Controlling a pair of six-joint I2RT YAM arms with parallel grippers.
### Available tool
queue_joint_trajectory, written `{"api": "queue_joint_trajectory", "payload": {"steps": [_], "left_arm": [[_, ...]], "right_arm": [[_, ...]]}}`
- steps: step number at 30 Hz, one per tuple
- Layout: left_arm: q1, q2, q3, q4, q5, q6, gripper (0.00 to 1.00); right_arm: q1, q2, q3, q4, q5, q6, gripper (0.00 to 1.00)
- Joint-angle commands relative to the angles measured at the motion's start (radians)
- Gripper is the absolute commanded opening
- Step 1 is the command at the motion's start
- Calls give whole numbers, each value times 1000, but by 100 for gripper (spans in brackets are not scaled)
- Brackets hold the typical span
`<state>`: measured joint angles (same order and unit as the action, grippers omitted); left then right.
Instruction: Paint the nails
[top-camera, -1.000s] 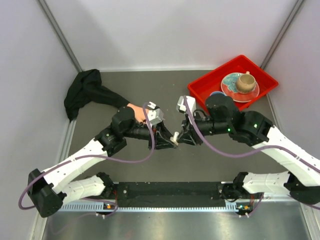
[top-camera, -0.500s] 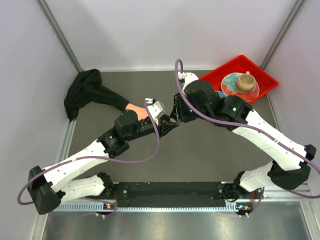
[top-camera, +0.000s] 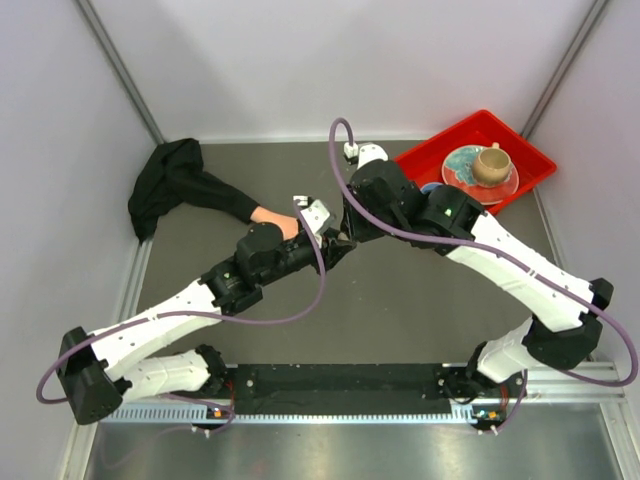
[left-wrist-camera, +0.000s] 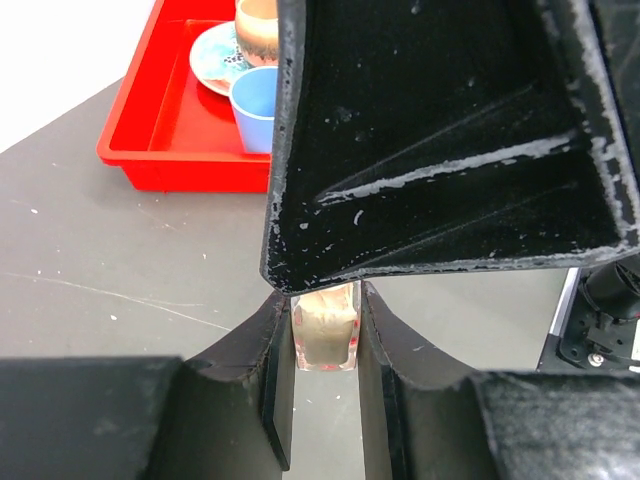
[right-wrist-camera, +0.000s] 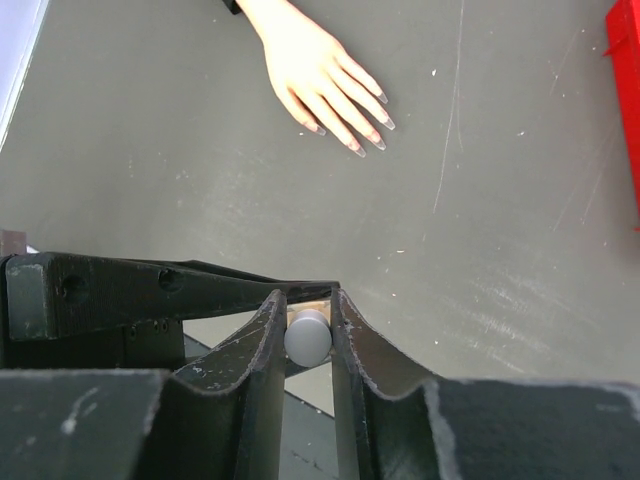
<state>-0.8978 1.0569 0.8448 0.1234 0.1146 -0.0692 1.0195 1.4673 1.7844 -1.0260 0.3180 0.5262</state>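
The pink-beige mannequin hand (right-wrist-camera: 318, 72) lies flat on the grey table, fingers spread, with small dark reddish nails (right-wrist-camera: 352, 147) at the fingertips. Its black sleeve (top-camera: 175, 185) trails to the far left. In the top view the hand (top-camera: 270, 217) is half hidden by my left arm. My left gripper (left-wrist-camera: 325, 300) is shut on a small tan bottle (left-wrist-camera: 325, 335). My right gripper (right-wrist-camera: 306, 298) is shut on the bottle's white cap (right-wrist-camera: 307, 338). The two grippers meet (top-camera: 340, 240) just right of the hand, above the table.
A red tray (top-camera: 520, 150) at the far right holds a patterned plate with a tan cup (top-camera: 488, 163) and a blue cup (left-wrist-camera: 255, 95). Grey walls enclose the table on three sides.
Both grippers have moved with the bottle away from the near middle towards the mannequin hand. The right arm has swung up and back and now reaches in from the right.
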Motion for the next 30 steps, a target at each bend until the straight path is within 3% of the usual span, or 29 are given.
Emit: {"api": "queue_joint_trajectory", "payload": {"steps": [1, 2, 6, 7, 10, 11, 13, 14, 16, 17, 18, 20, 23, 24, 25, 27, 28, 30], "left_arm": [[10, -5, 33, 12, -81, -15, 0], [10, -5, 36, 6, -82, -14, 0], [11, -31, 31, 7, 90, 11, 0], [11, -61, 25, 22, 282, 35, 0], [34, -109, 20, 44, 547, 49, 0], [49, -110, 31, 83, 730, -1, 0], [97, -78, 43, 157, 883, -99, 0], [103, -63, 53, 250, 1009, -216, 0], [106, -13, 56, 393, 1114, -352, 0], [103, 8, 47, 486, 1147, -542, 0], [105, 23, 40, 709, 1180, -637, 0], [105, 54, 30, 856, 1183, -806, 0], [103, 46, 40, 840, 1163, -776, 0], [103, 17, 42, 694, 1131, -724, 0], [103, -1, 48, 568, 1095, -542, 0], [99, -70, 82, 274, 980, -323, 0], [94, -89, 80, 131, 820, -197, 0], [89, -130, 71, 37, 652, -134, 0]], "right_arm": [[19, 7, 52, -31, 10, 5, 7], [19, 7, 52, -31, 10, 3, 0], [19, -22, 24, 6, -68, -76, 0], [19, -33, 15, 35, -121, -145, 0], [19, -125, -100, 184, -340, -338, 0], [19, -165, -205, 246, -414, -382, 0], [19, -282, -313, 355, -640, -477, 0], [19, -313, -404, 460, -699, -492, 0], [19, -346, -433, 483, -819, -521, 0], [21, -337, -419, 450, -853, -522, 0], [19, -328, -404, 429, -888, -564, 0], [19, -317, -378, 416, -959, -563, 0], [19, -335, -379, 399, -973, -566, 0], [19, -341, -382, 397, -962, -566, 0], [19, -347, -385, 397, -947, -562, 0], [19, -354, -379, 389, -891, -534, 0], [19, -357, -375, 392, -845, -501, 0], [21, -357, -375, 397, -692, -422, 0]]}}
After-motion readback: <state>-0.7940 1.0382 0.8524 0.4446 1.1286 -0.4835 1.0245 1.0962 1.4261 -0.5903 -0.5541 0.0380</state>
